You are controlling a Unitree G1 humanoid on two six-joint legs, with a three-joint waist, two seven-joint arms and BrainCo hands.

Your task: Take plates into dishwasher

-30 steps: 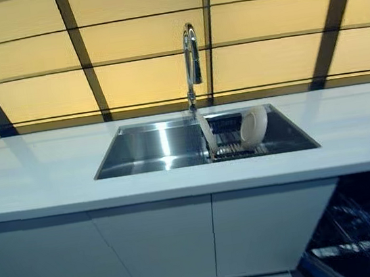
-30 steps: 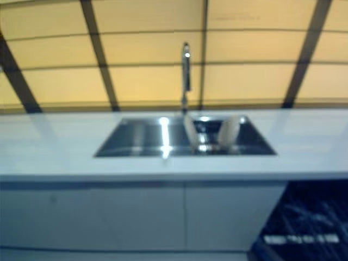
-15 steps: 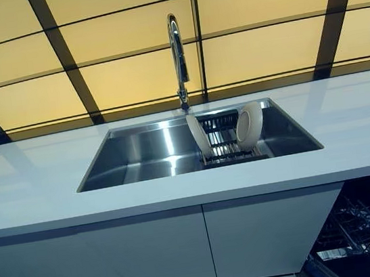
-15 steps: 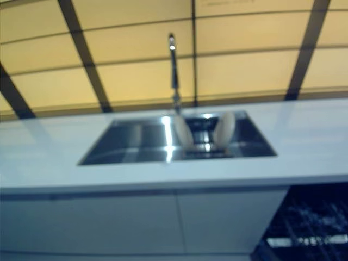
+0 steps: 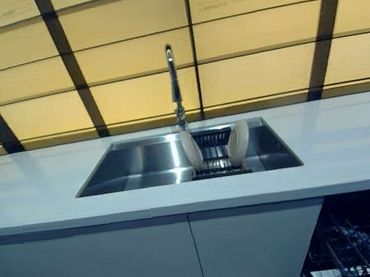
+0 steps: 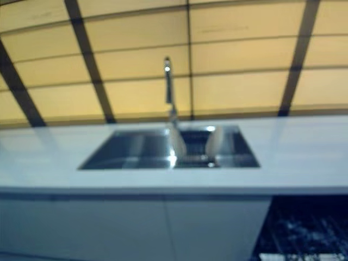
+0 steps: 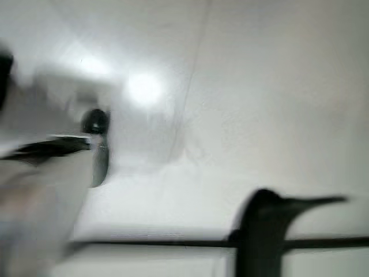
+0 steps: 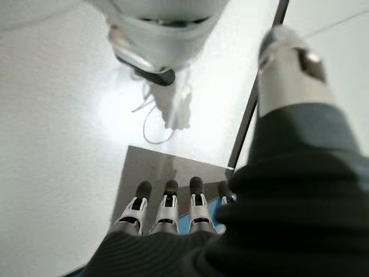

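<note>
White plates (image 5: 192, 150) stand in the rack (image 5: 216, 155) at frame centre, untouched. Right hand (image 8: 167, 216) hangs with fingers straight; left hand's fingers can't be told. A loose grip could drop one.

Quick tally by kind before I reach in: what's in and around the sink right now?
Plates: 2, one at the rack's left end, one at its right end
Dish rack: 1, in the sink
Faucet: 1
Sink: 1
Dishwasher rack: 1, at lower right
Total: 6
</note>
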